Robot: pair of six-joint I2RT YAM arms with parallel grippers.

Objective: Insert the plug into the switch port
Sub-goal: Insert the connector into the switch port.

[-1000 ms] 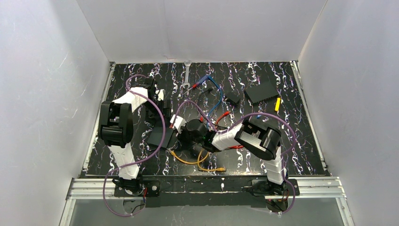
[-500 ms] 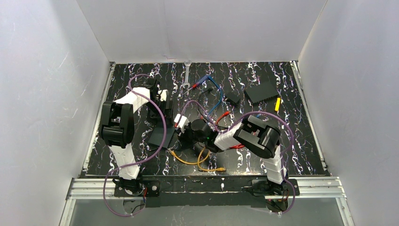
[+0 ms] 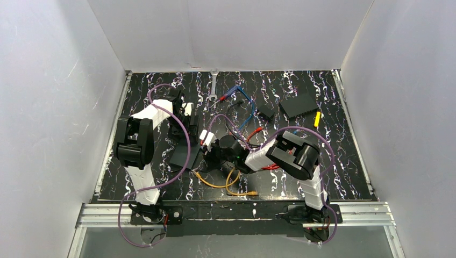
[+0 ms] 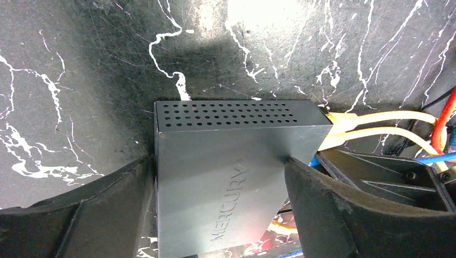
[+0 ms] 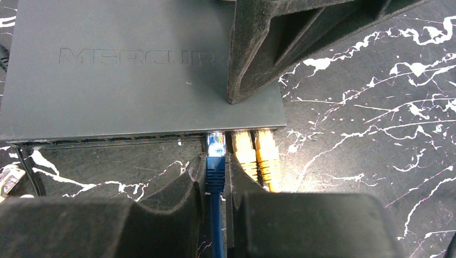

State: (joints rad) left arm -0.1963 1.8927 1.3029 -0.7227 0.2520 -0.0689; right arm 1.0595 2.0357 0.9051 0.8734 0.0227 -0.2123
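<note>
Little had shifted over the last second: the right arm (image 3: 294, 156) had drawn its elbow a touch toward 9 o'clock, and the left arm (image 3: 157, 110) had edged toward 3 o'clock. The left gripper (image 4: 218, 167) clamped the switch (image 4: 226, 183) across two opposite sides, its fingers (image 4: 80, 215) pressed against the case. In the top view the switch lay at about 9 o'clock of the table's (image 3: 344, 161) centre, between the two wrists. The right gripper (image 5: 215, 188) was pinched on the blue plug (image 5: 215, 164), whose clear tip met the port edge just at 9 o'clock of two yellow plugs (image 5: 257, 153). The rest of the port row ran on toward 9 o'clock. Bare table lay beyond the vented edge at 12 o'clock in the left wrist view, and at 3 o'clock of the yellow plugs.
</note>
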